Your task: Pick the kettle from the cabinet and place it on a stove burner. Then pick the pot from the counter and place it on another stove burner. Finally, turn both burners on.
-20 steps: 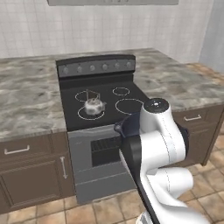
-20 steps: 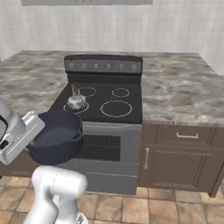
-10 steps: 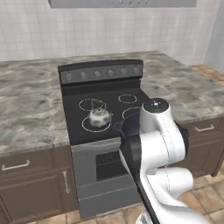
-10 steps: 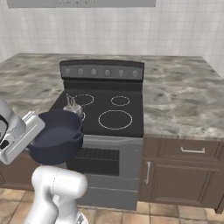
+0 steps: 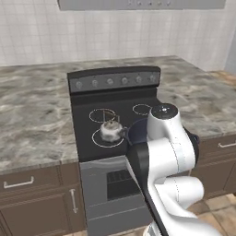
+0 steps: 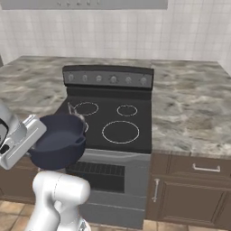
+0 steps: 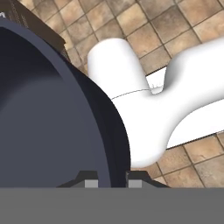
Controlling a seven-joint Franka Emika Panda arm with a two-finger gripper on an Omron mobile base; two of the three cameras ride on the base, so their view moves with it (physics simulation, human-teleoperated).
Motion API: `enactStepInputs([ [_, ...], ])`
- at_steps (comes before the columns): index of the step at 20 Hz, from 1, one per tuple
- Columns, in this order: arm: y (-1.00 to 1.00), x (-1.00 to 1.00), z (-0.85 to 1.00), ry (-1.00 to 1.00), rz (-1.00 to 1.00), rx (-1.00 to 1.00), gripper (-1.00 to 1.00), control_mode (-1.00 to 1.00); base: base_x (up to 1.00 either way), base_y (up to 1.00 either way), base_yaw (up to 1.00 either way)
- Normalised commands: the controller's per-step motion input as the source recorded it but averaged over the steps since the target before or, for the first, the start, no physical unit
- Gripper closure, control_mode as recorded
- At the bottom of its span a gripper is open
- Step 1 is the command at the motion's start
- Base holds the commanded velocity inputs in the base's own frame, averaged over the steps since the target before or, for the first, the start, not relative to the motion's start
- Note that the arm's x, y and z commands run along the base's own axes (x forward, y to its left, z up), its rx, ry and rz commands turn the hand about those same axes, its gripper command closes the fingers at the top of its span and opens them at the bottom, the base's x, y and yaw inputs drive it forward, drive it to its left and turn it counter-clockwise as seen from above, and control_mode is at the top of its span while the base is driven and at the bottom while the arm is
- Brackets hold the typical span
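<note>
With our gripper (image 7: 109,181) clenched on the rim of the pot (image 6: 58,140), the free front-right burner (image 6: 120,131) lay just beyond and rightward of it.

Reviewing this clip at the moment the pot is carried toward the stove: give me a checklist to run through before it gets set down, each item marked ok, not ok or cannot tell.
1. Wide dark blue-grey pot gripped: ok; in the hand view the pincer is closed on its wall.
2. Small silvery metal kettle already on a burner: ok, front left ring.
3. A free burner for the pot: ok; the large front right ring on the black stove is bare.
4. Pot above that ring: not ok; it hangs at the stove's front left edge, in front of the kettle.
5. Pot level: cannot tell.
6. Burners off: cannot tell; the knobs are too small to read.
</note>
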Motion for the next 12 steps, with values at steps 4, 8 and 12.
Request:
enactStepInputs([
  [4, 0.00, 0.00, 0.00, 0.00, 0.00, 0.00, 1.00, 1.00, 0.43, -0.04, 0.09],
  [8, 0.00, 0.00, 0.00, 0.00, 0.00, 0.00, 1.00, 1.00, 0.35, -0.10, 0.07],
  [12, 0.00, 0.00, 0.00, 0.00, 0.00, 0.00, 1.00, 1.00, 0.33, -0.17, 0.07],
])
